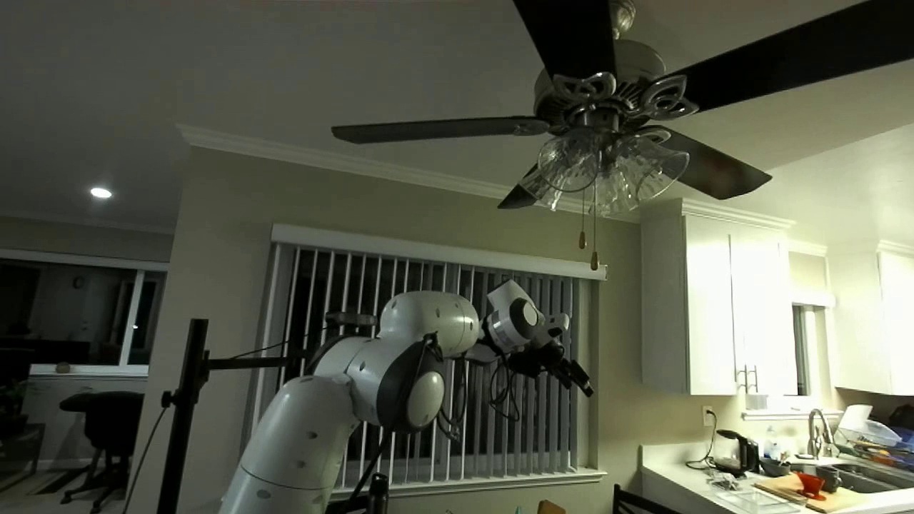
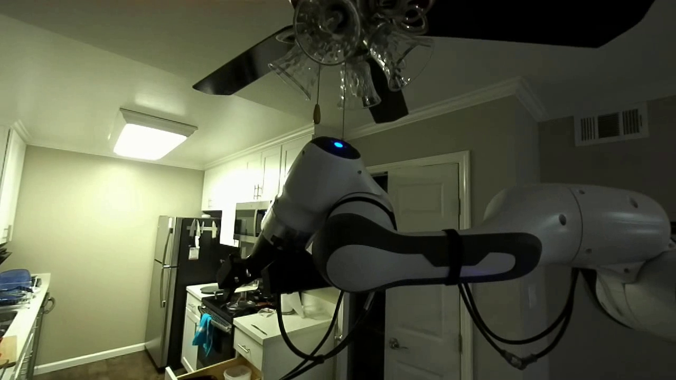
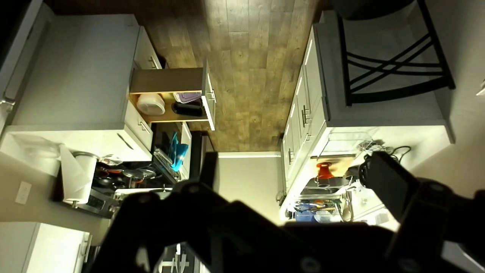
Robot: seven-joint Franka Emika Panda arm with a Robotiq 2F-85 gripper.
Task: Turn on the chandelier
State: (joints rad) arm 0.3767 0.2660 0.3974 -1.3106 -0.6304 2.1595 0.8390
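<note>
Right of centre in an exterior view, my gripper [image 1: 580, 384] slants downward, jaws wide apart, empty; above it, slightly further right, hangs the chandelier [image 1: 614, 168], chains [image 1: 594, 260] vertical. I reckon I must reach upward.

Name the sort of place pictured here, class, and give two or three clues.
Probably a home, in or beside its kitchen: a refrigerator, a stove and a sink are in view.
</note>
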